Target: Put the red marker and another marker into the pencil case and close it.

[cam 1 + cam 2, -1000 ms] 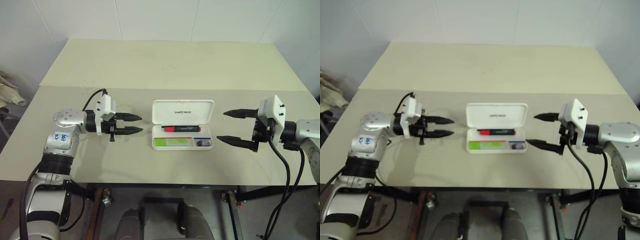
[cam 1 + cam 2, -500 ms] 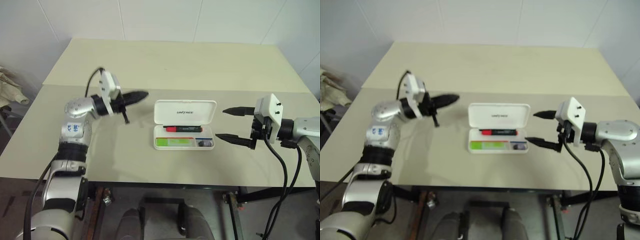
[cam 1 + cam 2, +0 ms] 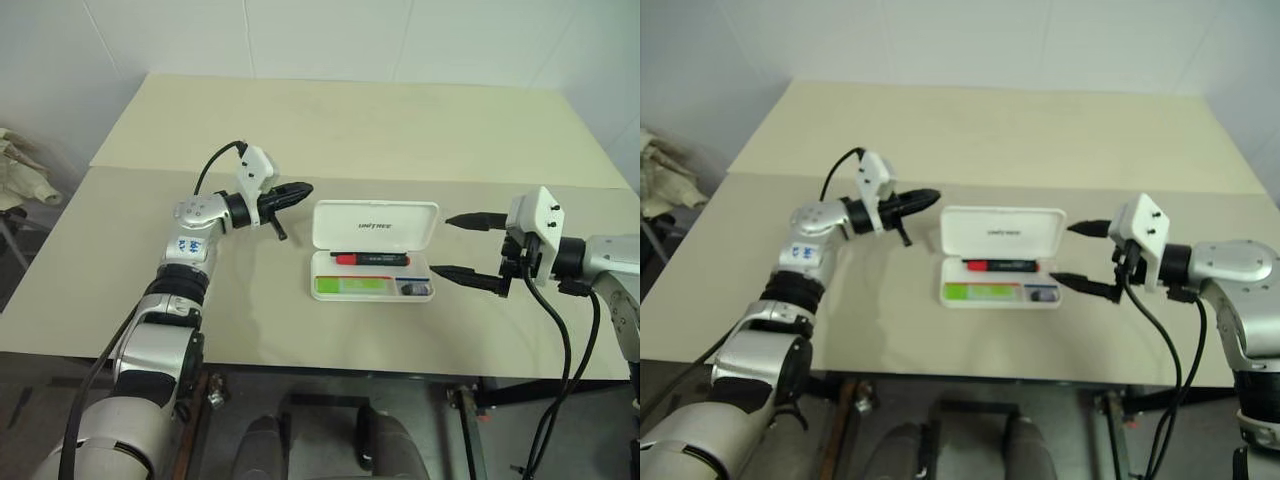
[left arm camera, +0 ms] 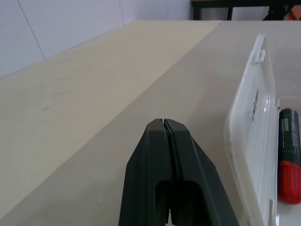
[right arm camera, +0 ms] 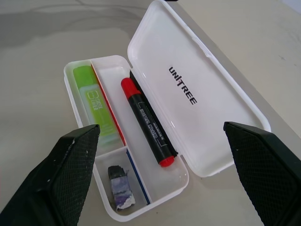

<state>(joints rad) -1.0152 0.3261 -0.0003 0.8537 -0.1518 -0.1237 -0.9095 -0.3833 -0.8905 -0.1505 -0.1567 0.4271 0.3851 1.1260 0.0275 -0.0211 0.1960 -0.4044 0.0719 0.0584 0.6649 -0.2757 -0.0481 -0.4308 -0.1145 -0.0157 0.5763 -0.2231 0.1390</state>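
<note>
Both markers already lie in the pencil case (image 3: pixel 372 252), which sits open in the middle of the worktop (image 3: pixel 300 130) with its lid tipped back. The red marker (image 5: pixel 146 119) rests in the long compartment nearest the lid, and the green marker (image 5: pixel 92 103) lies in the compartment on the far side of the divider from the lid. So, as I judge it, the filling is done and only the closing is left.

The left gripper (image 3: pixel 299 189) has its fingers pressed together, empty, just beside the lid's left end and a little behind it, apart from it as far as I can see. The right gripper (image 3: pixel 456 246) stands wide apart, holding nothing, near the case's right end.

A small dark thing (image 5: pixel 119 185) sits in the case's little end compartment; I cannot make out what it is. Whether the left fingertips touch the lid is hard to tell.
</note>
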